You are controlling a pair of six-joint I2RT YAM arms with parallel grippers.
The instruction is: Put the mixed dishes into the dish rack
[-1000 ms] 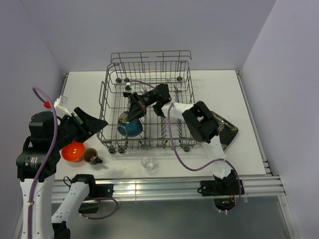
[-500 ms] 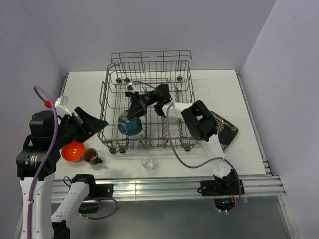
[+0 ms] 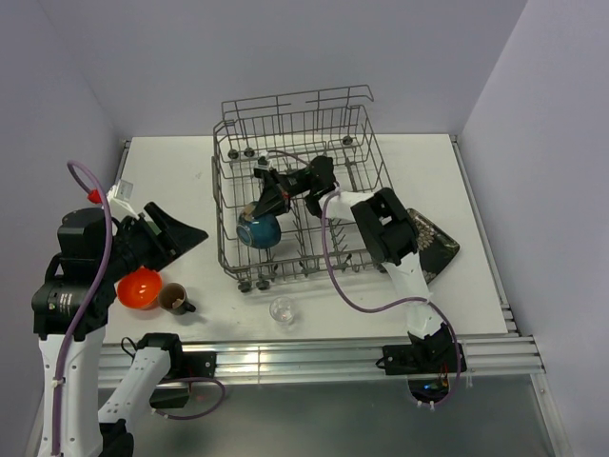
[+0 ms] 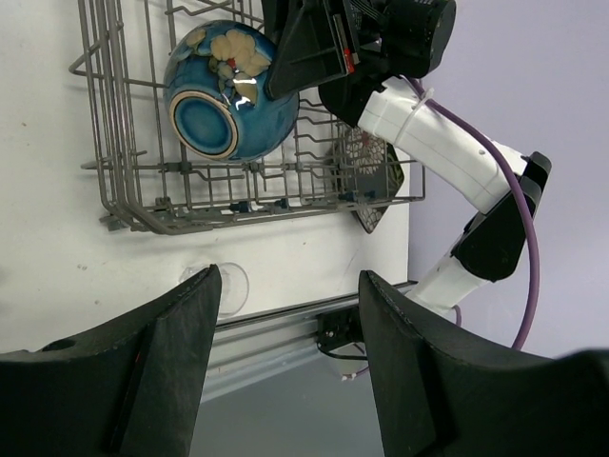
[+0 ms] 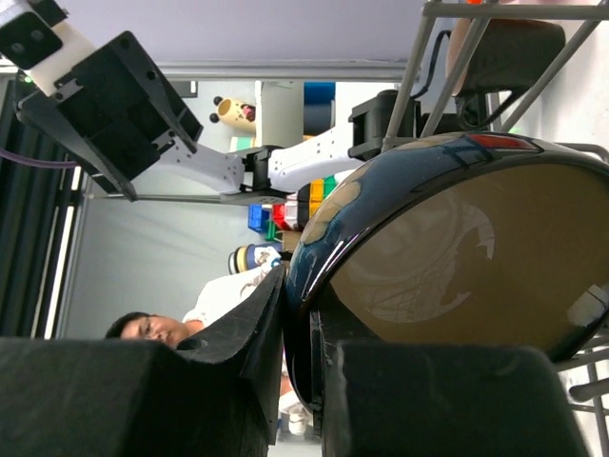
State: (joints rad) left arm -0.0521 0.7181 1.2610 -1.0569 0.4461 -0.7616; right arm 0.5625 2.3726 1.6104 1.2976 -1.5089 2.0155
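Top view: blue bowl [image 3: 257, 231] lies on its side in the lower-left part of the dish rack [image 3: 297, 119], with the right gripper [image 3: 269, 202] pinching its rim. The left gripper [image 3: 181, 235] is at frame left, jaws apart and empty. 
Left wrist view: left fingers [image 4: 181, 362] spread wide with nothing between them; bowl upper left, inside rack. 
Right wrist view: bowl rim clamped between right fingers [image 5: 238, 333].

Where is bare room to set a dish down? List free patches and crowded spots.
Free: the table left of the dish rack, beyond the left gripper; the table right of the rack, beyond the black plate. Crowded: the near-left table, with orange bowl, mug, glass; the rack's near-left, where the right gripper holds the blue bowl.
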